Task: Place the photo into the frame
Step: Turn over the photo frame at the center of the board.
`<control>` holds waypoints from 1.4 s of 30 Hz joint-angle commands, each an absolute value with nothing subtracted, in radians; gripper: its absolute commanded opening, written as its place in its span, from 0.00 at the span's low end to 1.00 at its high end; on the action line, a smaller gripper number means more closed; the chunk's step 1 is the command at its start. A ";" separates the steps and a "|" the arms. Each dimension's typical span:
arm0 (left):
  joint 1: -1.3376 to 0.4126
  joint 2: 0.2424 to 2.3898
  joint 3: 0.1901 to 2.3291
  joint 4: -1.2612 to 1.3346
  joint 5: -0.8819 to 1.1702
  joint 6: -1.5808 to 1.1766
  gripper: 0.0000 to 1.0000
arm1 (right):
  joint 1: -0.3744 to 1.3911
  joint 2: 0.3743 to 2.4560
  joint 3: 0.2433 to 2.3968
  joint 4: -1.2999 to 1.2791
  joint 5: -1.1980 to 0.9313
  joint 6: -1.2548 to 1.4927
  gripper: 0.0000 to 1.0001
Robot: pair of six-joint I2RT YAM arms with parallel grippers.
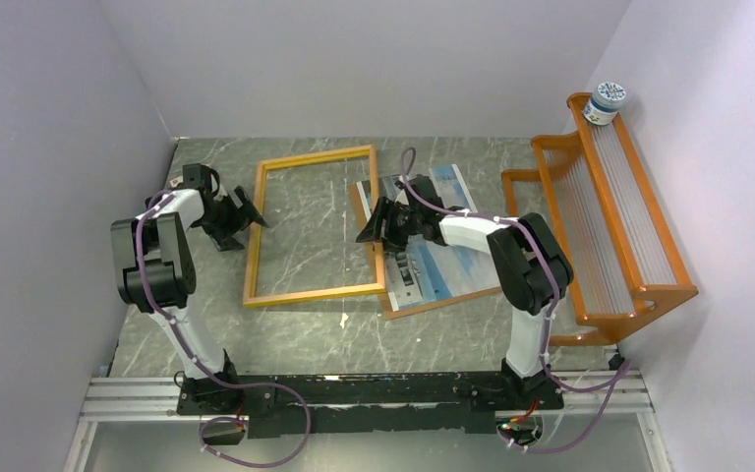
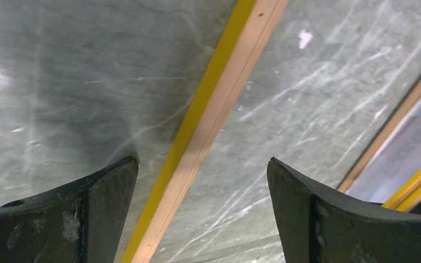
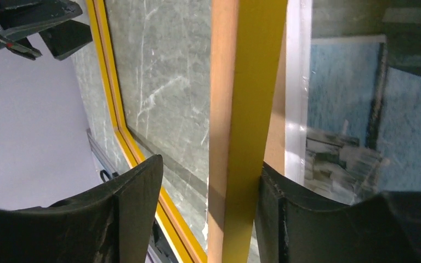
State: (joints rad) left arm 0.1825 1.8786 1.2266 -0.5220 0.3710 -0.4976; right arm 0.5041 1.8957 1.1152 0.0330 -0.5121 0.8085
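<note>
Your left arm point(image 1: 157, 258) is bent at the elbow and points toward the left rail of the frame point(image 1: 315, 294). There your left gripper point(image 1: 248, 211) hangs with its jaws spread wide astride that rail, touching nothing. Your right arm point(image 1: 528, 261) folds in from the frame's right side. Your right gripper point(image 1: 367, 231) straddles the right rail, jaws parted, with a gap beside one finger.

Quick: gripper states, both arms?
Left gripper: open, over the frame's left rail, holding nothing.
Right gripper: open around the frame's right rail, not clamped.

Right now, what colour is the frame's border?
The frame is yellow, pale wood edges; best in right wrist view.
</note>
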 commanded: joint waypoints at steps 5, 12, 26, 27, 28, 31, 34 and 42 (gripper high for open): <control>0.221 1.899 1.243 -0.627 0.195 -0.483 0.94 | 0.569 1.962 1.293 -0.033 -0.524 0.750 0.68; 0.259 1.877 1.233 -0.693 0.084 -0.517 0.94 | 0.622 2.036 1.393 -0.159 -0.450 0.736 0.69; 0.297 1.874 1.224 -0.751 0.043 -0.539 0.94 | 0.650 2.078 1.621 -0.584 -0.215 0.639 0.85; 0.298 1.863 1.229 -0.757 0.032 -0.536 0.94 | 0.649 2.072 1.633 -0.615 -0.181 0.625 0.89; 0.299 1.853 1.236 -0.763 0.020 -0.533 0.94 | 0.648 2.064 1.646 -0.644 -0.145 0.610 0.91; 0.299 1.824 1.273 -0.787 0.002 -0.521 0.94 | 0.641 2.002 1.640 -0.679 -0.058 0.576 0.93; 0.300 1.800 1.306 -0.808 0.002 -0.508 0.94 | 0.630 1.899 1.580 -0.640 -0.005 0.548 0.94; 0.285 1.698 1.318 -0.794 0.141 -0.477 0.94 | 0.519 1.737 1.442 -0.654 0.164 0.494 0.96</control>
